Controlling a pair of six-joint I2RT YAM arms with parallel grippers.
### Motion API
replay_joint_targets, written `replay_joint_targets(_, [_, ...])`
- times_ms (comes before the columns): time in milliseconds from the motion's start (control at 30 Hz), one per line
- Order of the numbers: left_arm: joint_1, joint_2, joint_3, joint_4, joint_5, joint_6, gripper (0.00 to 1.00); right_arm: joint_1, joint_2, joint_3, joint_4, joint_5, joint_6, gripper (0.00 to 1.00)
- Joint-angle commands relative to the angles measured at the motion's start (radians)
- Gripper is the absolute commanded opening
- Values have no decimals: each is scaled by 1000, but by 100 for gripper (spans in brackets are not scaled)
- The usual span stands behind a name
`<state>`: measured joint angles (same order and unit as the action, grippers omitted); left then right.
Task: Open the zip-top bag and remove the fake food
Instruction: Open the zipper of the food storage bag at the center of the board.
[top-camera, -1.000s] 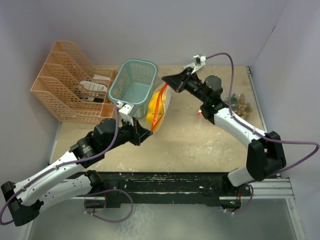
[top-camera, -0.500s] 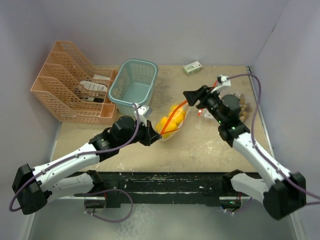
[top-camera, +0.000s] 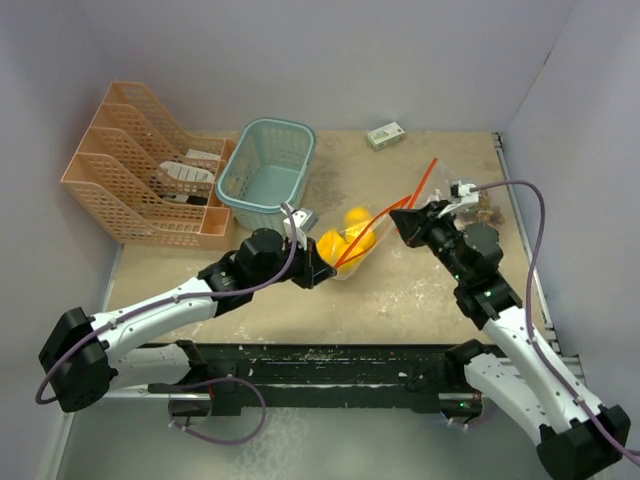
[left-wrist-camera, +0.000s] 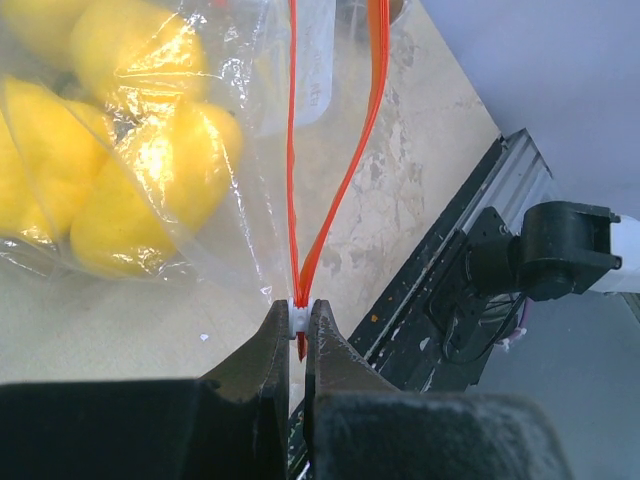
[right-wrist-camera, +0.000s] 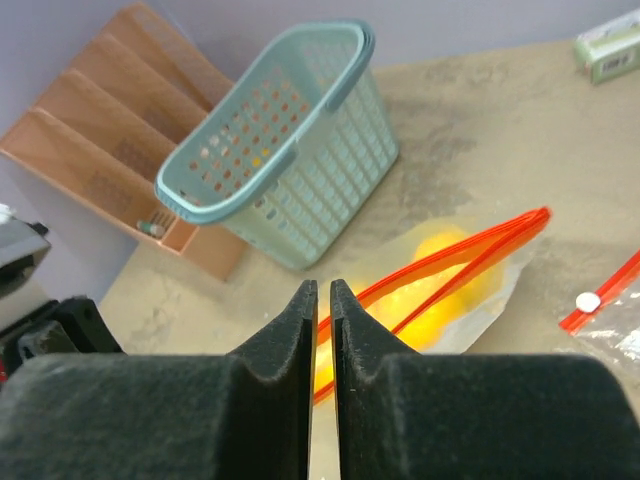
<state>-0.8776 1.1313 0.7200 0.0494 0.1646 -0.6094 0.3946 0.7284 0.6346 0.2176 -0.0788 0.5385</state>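
Note:
A clear zip-top bag (top-camera: 362, 248) with an orange zip strip (right-wrist-camera: 450, 260) lies mid-table, with glossy yellow fake food (top-camera: 335, 243) (left-wrist-camera: 150, 190) inside. My left gripper (top-camera: 320, 272) (left-wrist-camera: 297, 310) is shut on the bag's small white slider (left-wrist-camera: 297, 314) at the near end of the zip. The two orange tracks part beyond it. My right gripper (top-camera: 398, 222) (right-wrist-camera: 323, 288) hovers over the bag's far end. Its jaws stand almost together with only a thin slit, and I see nothing between them. The yellow fruit (right-wrist-camera: 440, 250) shows beneath it.
A teal basket (top-camera: 268, 165) (right-wrist-camera: 280, 150) stands behind the bag, with an orange file rack (top-camera: 140, 170) to its left. A small white-green box (top-camera: 385, 134) lies at the back. A second zip bag (top-camera: 487, 208) (right-wrist-camera: 610, 310) with brownish pieces lies at the right.
Both arms have moved right, the right one also toward the near edge, and the bag has shifted a little to the right. The right gripper opened wide, then closed nearly together again.

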Motion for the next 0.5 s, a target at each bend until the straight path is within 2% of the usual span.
replay_joint_targets(0, [0,27,5,98,33,-18,1,13,53,8,10,-128,-15,10])
replay_joint_targets(267, [-1,47,11,107,31,-21,1,18,116,-21,-28,-181,-63,8])
replay_joint_targets(467, [-2,56,24,97,0,-27,0,18,155,-101,51,-184,-75,7])
